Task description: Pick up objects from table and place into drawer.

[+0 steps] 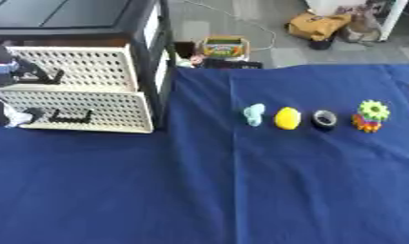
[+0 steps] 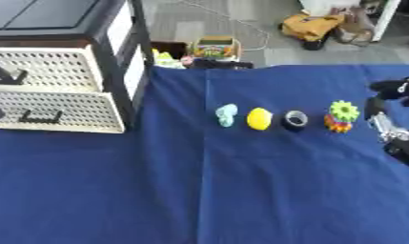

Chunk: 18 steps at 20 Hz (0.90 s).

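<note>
Although both arms reach into the pictures, neither hand can be read well: the left hand (image 1: 9, 116) is cut off by the left edge of the left eye view, a pale and dark shape just beside the black handle (image 1: 71, 116) of the lower drawer (image 1: 82, 110), and whether its fingers are curled or released I cannot tell; the right hand (image 2: 394, 128) shows only at the right edge of the right eye view, partly cut off, dark with silver parts, its fingers likewise unclear. The objects lie in a row right of the frame's middle on the blue-covered desk (image 1: 199, 190): a pale blue lump (image 1: 254, 114), a yellow lemon shape (image 1: 287, 118), a dark ring (image 1: 324, 119) and a green gear on an orange stack (image 1: 371, 116); the gear stack lies nearest the right hand, apart from it; the white perforated drawer unit (image 1: 78, 66) stands at the upper left, well apart from the row; beyond the desk's far edge, a colourful box (image 1: 224, 47) and a yellow bag (image 1: 320, 24) sit on the floor.
</note>
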Tool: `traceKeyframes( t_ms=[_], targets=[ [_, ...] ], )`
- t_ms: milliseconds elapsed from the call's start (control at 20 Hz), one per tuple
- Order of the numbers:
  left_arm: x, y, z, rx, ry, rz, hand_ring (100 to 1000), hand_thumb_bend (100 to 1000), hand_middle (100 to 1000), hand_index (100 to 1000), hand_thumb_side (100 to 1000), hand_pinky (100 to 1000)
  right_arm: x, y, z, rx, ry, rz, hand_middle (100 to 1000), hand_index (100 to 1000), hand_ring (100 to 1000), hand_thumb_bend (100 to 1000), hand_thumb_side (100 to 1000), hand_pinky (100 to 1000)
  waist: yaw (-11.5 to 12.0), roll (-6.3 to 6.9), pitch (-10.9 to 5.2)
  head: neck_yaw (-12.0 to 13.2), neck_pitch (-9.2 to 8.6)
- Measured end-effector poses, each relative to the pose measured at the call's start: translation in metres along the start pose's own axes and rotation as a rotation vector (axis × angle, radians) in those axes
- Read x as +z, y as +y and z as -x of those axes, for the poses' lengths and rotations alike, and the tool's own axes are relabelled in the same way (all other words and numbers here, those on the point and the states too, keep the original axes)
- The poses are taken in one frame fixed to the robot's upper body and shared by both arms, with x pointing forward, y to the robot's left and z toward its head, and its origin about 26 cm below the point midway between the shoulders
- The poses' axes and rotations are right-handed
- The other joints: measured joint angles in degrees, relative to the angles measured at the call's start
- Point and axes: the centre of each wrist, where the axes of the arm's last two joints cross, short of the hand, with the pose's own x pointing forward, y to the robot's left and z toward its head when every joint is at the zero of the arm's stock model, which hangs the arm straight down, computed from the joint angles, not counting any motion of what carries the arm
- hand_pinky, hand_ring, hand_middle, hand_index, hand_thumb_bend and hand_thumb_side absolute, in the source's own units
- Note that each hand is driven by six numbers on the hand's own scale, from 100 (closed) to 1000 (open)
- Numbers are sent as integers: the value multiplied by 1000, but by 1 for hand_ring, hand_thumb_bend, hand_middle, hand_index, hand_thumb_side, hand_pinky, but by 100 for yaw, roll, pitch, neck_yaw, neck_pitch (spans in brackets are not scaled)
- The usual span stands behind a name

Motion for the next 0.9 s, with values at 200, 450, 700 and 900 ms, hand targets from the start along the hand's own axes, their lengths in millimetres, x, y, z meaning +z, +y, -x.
traceKeyframes(
  t_ms=[200,450,700,900],
  targets=[
    [-1,-3,0,2,-2,8,100,207,100,841,444,100,0,0,0,-1,2,2,649,830,741,100,1000,694,-3,-12,0,3,0],
    [2,-6,0,12,-11,3,100,181,100,845,439,100,0,0,0,-3,4,0,648,830,741,100,1000,695,0,-25,0,9,0],
    [6,-7,-2,14,-23,-2,100,185,100,853,431,100,0,0,0,-6,7,-2,647,830,741,100,1000,695,31,-54,0,24,0],
    [12,-10,-4,16,-27,-7,100,161,100,849,417,100,0,1,0,-10,9,-2,647,830,741,100,1000,695,43,-55,0,30,0]
  ],
)
